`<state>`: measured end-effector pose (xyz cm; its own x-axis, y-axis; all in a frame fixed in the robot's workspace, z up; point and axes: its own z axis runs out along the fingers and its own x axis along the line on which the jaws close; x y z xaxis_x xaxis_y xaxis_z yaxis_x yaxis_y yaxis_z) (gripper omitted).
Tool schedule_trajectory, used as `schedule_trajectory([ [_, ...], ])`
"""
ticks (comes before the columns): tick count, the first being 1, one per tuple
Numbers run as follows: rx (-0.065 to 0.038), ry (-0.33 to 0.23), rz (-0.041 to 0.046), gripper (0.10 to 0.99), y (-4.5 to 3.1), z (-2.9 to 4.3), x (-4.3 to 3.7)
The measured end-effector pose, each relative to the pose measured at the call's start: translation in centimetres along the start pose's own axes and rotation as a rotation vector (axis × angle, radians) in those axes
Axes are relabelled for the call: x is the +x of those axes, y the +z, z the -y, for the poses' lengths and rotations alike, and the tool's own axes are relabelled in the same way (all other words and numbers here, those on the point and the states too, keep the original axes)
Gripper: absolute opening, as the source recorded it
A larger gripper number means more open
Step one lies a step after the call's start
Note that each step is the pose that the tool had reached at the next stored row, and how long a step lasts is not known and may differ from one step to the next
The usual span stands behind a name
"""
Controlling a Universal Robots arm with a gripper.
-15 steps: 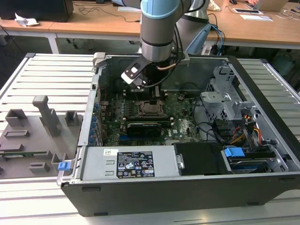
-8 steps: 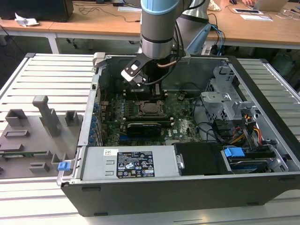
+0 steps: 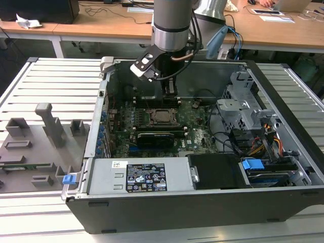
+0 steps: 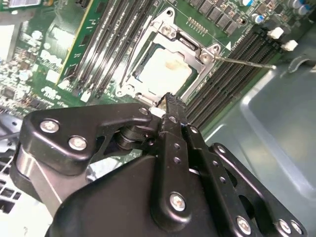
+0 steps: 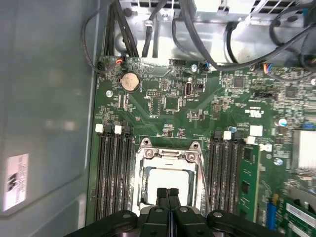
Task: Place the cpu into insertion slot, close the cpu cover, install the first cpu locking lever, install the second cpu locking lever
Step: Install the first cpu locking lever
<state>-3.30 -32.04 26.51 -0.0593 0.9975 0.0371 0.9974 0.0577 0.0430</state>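
Just beneath the pincer (image 5: 168,193), whose fingers (image 5: 162,195) we are seeing pressed together and holding nothing, one cpu (image 5: 168,178) is lying in the one insertion slot (image 3: 152,116), framed by the single cpu cover (image 5: 170,154). Two banks of memory slots (image 5: 113,173) are flanking it. The open computer case (image 3: 202,200) is resting on a slatted table (image 3: 50,76), wooden desks (image 3: 101,25) standing behind.

**Even room light, glare on the metal**

In the exterior view I get flat, bright light from overhead. The slatted table (image 3: 50,81) is pale, and the inside of the computer case (image 3: 202,207) is dimmer, shaded under the arm (image 3: 172,20). In both wrist views the chip (image 4: 165,71) (image 5: 168,180) washes out almost white. The case wall (image 5: 44,98) carries a hazy sheen. The black gripper (image 4: 170,101) shows small highlights on its screws.
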Motion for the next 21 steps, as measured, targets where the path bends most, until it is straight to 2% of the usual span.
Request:
schedule_trajectory([
  [2, 0.000, -0.002, 0.0022, 0.106, -0.38, -0.02, 0.01],
  [4, 0.003, -0.059, 0.0009, 0.106, -0.39, -0.01, 0.01],
  [11, 0.008, -0.170, -0.0025, 0.106, -0.36, -0.03, 0.01],
  [17, 0.011, -0.249, -0.0058, 0.106, -0.37, -0.03, 0.01],
  [21, 0.012, -0.283, -0.0073, 0.106, -0.37, -0.03, 0.01],
])
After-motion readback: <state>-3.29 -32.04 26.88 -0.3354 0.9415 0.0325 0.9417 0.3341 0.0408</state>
